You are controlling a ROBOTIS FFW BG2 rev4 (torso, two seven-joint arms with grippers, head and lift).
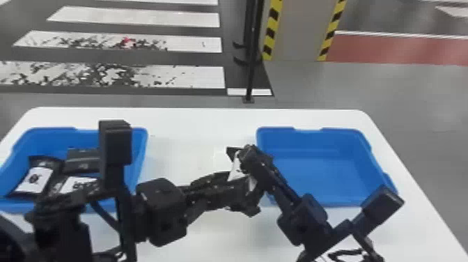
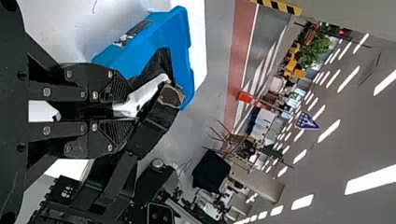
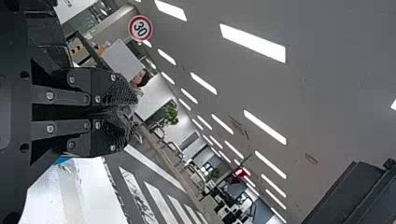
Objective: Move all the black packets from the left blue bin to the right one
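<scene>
Packet (image 1: 235, 169) is pinched in left gripper (image 1: 244, 191), and right gripper (image 1: 248, 155) also has fingers closed on it, beside right bin (image 1: 343, 132).

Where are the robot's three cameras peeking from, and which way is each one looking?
Head view: on its head, looking forward and down at the table, left bin and right bin; left arm and right arm show.
Left wrist view: on the left wrist, sideways, looking past its left fingers toward the right bin and room; the right arm shows too.
Right wrist view: on the right wrist, sideways, looking past its right fingers at ceiling lights.
Head and left wrist views share the packet.
</scene>
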